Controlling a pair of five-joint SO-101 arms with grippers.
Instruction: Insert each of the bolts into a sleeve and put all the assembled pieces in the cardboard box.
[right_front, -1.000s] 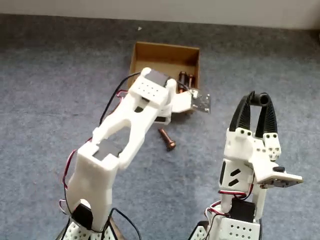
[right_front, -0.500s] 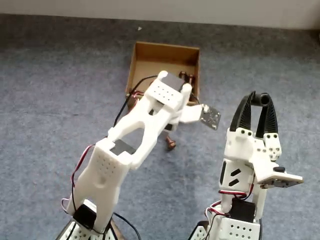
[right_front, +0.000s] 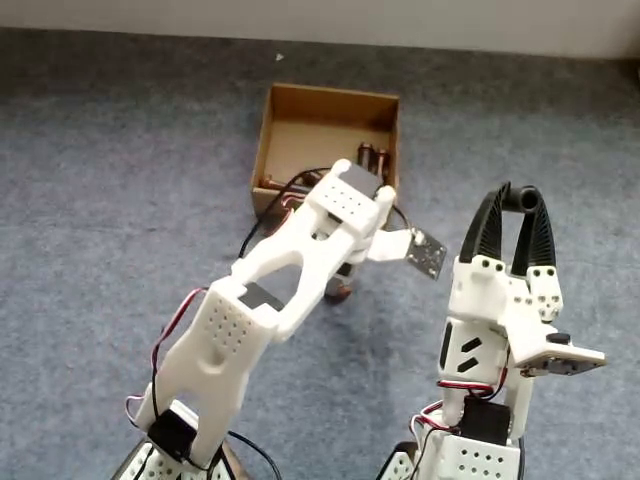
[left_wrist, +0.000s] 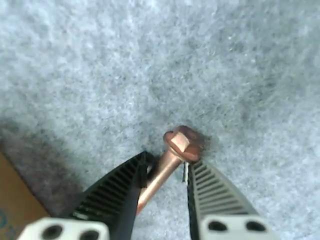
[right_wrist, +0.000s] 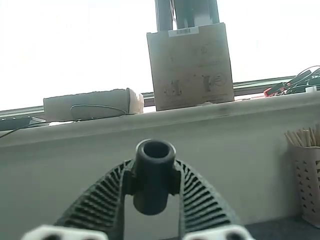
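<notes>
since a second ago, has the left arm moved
Yes. In the high view the left arm has swung toward the right arm and back from the cardboard box, coming over the bolt.

- Cardboard box: far centre of the table.
- Assembled pieces: inside the box, at its near right corner.
- Bolt: flat on the table, just before the box's near wall.
- Left gripper: over the bolt, one finger either side of the shank.
- Right gripper: right of the box, apart from it, clamped around the sleeve.
</notes>
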